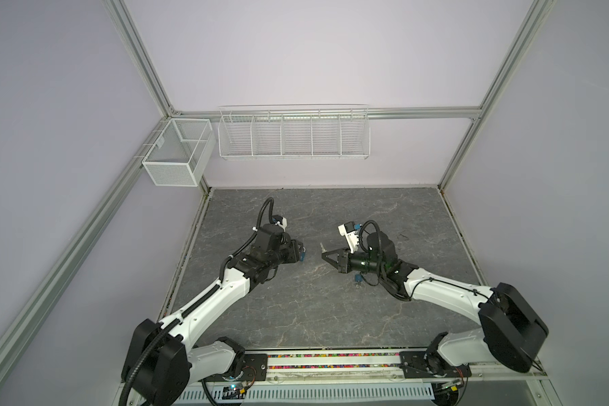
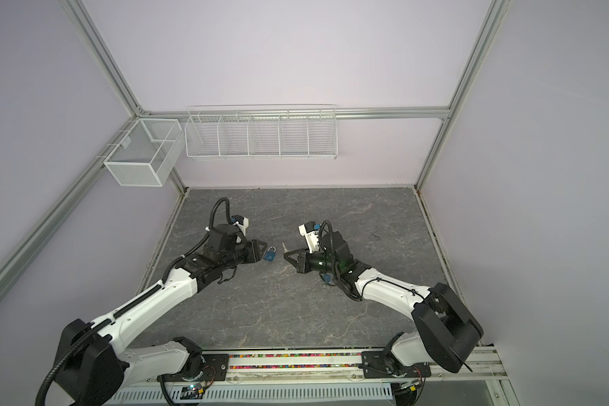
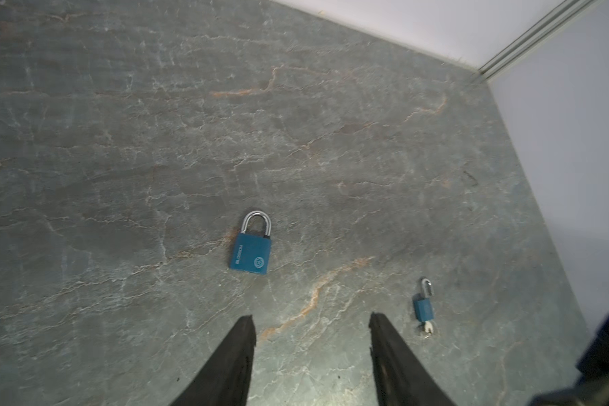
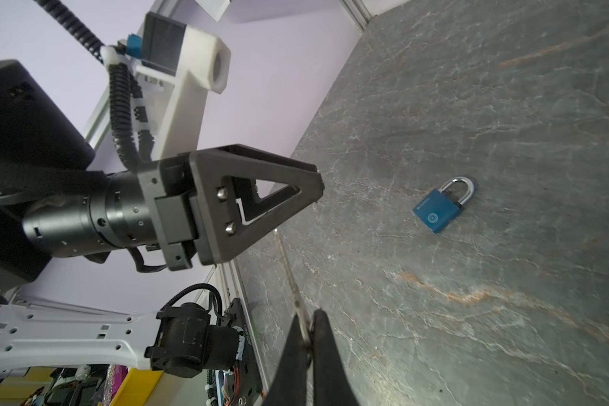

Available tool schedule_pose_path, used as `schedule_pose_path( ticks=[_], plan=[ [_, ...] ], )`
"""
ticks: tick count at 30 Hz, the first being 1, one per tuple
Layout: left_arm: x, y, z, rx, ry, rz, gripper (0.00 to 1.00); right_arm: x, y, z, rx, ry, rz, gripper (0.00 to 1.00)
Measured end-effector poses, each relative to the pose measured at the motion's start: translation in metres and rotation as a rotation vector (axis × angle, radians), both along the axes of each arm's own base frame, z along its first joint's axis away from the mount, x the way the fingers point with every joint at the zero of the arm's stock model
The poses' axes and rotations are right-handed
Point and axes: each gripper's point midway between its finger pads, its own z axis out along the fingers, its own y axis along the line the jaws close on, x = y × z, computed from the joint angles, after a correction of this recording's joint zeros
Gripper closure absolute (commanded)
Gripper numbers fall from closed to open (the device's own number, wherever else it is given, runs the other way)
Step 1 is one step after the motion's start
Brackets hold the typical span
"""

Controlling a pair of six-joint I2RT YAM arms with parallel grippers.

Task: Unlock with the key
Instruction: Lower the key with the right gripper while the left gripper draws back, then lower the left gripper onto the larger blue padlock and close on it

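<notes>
A blue padlock [image 3: 251, 251] with a silver shackle lies flat on the grey stone table, its shackle closed. It also shows in a top view [image 2: 269, 253] and in the right wrist view [image 4: 440, 207]. My left gripper [image 3: 312, 318] hovers just short of the padlock, open, with nothing between its fingers. My right gripper [image 4: 308, 316] is shut on a small silver key [image 4: 289, 267], whose blade sticks out past the tips. In both top views the right gripper [image 2: 286, 256] faces the left gripper [image 2: 262, 250], with the padlock between them.
A second, smaller blue padlock [image 3: 423, 305] with a key in its base lies on the table under the right arm [image 2: 326, 278]. White wire baskets [image 1: 292, 133] hang on the back wall. Aluminium frame rails [image 1: 190, 239] border the table.
</notes>
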Motion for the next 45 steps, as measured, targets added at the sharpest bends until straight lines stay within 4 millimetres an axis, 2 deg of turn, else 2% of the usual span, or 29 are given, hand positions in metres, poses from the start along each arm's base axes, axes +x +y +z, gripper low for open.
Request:
schedule_pose_path(
  ticks=[10, 17, 22, 36, 45],
  plan=[
    [0.038, -0.006, -0.062, 0.237, 0.166, 0.011, 0.46, 0.001, 0.000, -0.030, -0.047, 0.069, -0.009, 0.94],
    [0.042, -0.007, -0.102, 0.318, 0.267, -0.007, 0.41, -0.001, -0.001, -0.035, -0.064, 0.079, -0.004, 0.94],
    [0.044, -0.009, -0.122, 0.348, 0.315, -0.017, 0.38, -0.003, -0.003, -0.041, -0.089, 0.089, -0.002, 0.94],
    [0.048, -0.028, -0.141, 0.403, 0.351, -0.039, 0.42, -0.004, -0.004, -0.045, -0.120, 0.091, 0.009, 0.94],
    [0.047, -0.020, -0.143, 0.418, 0.367, 0.041, 0.49, -0.005, -0.005, -0.046, -0.129, 0.087, 0.017, 0.94]
  ],
)
